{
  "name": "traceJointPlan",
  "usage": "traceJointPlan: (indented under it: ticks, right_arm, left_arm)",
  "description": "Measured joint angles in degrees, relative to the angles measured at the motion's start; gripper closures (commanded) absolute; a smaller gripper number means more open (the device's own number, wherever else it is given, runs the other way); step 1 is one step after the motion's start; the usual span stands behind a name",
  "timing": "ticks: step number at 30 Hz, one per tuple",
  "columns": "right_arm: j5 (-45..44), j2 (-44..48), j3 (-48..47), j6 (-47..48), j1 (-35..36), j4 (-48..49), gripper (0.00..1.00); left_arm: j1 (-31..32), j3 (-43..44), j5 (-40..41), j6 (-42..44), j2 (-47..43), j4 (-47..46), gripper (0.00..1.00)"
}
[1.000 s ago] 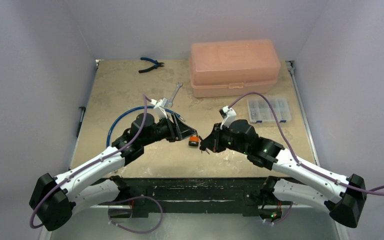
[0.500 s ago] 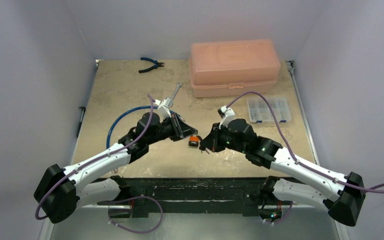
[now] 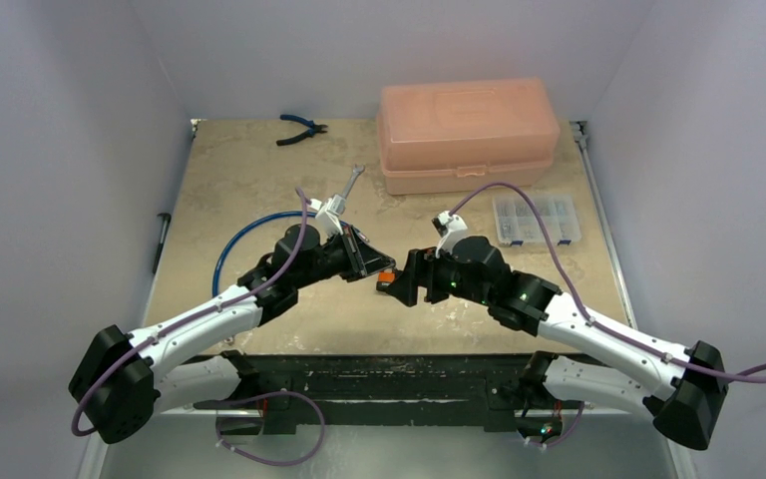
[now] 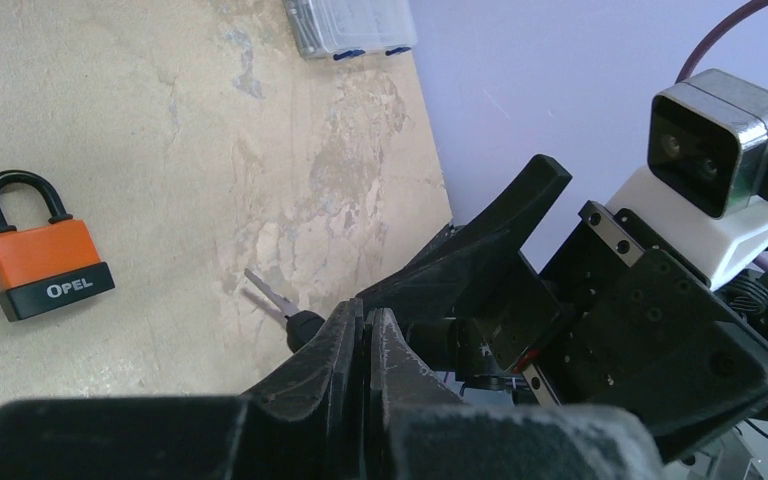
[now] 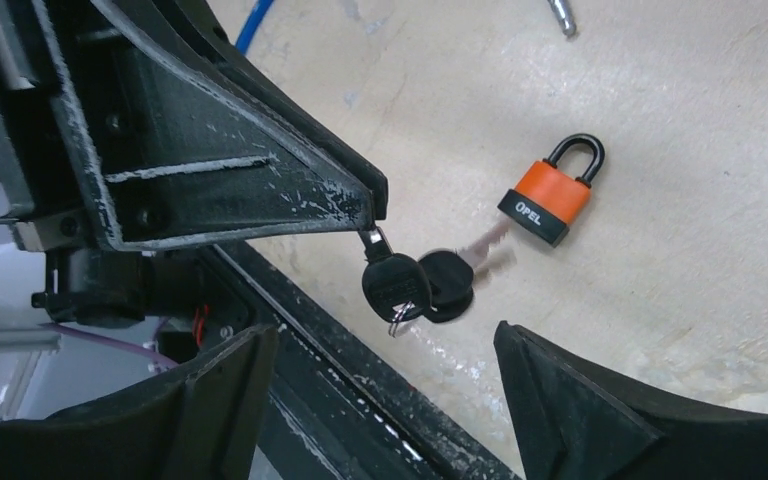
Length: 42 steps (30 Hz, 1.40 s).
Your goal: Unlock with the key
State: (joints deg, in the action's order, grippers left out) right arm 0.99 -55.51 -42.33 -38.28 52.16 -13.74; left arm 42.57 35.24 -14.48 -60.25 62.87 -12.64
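Right wrist view: the left hand (image 5: pixel 365 215) pinches the key bunch (image 5: pixel 418 285) by its top, dangling just beside the padlock (image 5: pixel 550 200) lying flat on the counter (image 5: pixel 660 300), while the right hand (image 5: pixel 382 340) is spread wide beneath. I'd steady the blurred blades, then align one with the padlock's long axis: its black base faces the key bunch, shackle pointing away.

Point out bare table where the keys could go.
Bare: far-left stretch between pliers and cable; near-edge strip this side of the padlock. Crowded: centre, with left gripper and right gripper beside the padlock.
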Motion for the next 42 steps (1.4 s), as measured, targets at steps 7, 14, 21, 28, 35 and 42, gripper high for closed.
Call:
traceJointPlan:
  ticks: [7, 14, 21, 28, 35, 42]
  right_arm:
    - [0.0, 4.1, 0.0, 0.1, -0.1, 0.3, 0.09]
    - [0.0, 10.3, 1.9, -0.1, -0.6, 4.2, 0.15]
    - [1.3, 12.8, 3.0, -0.3, -2.1, 8.2, 0.27]
    - [3.8, 13.3, 3.7, -0.5, -3.1, 11.6, 0.34]
    - [7.7, 13.0, 3.7, -0.5, -3.2, 15.2, 0.39]
    - [10.1, 12.0, 3.7, -0.6, -3.4, 17.0, 0.43]
  left_arm:
    - [0.0, 0.0, -0.1, 1.0, -1.4, 0.1, 1.0]
    - [0.0, 1.0, -1.1, 2.7, -3.5, 0.2, 1.0]
    - [0.0, 2.5, -3.6, 3.7, -5.5, -0.2, 1.0]
    - [0.0, 4.3, -5.2, 4.3, -7.3, -0.2, 1.0]
    - [0.0, 4.6, -6.0, 4.3, -8.8, -0.4, 1.0]
    - [0.0, 5.0, -6.2, 4.3, -8.9, -0.6, 1.0]
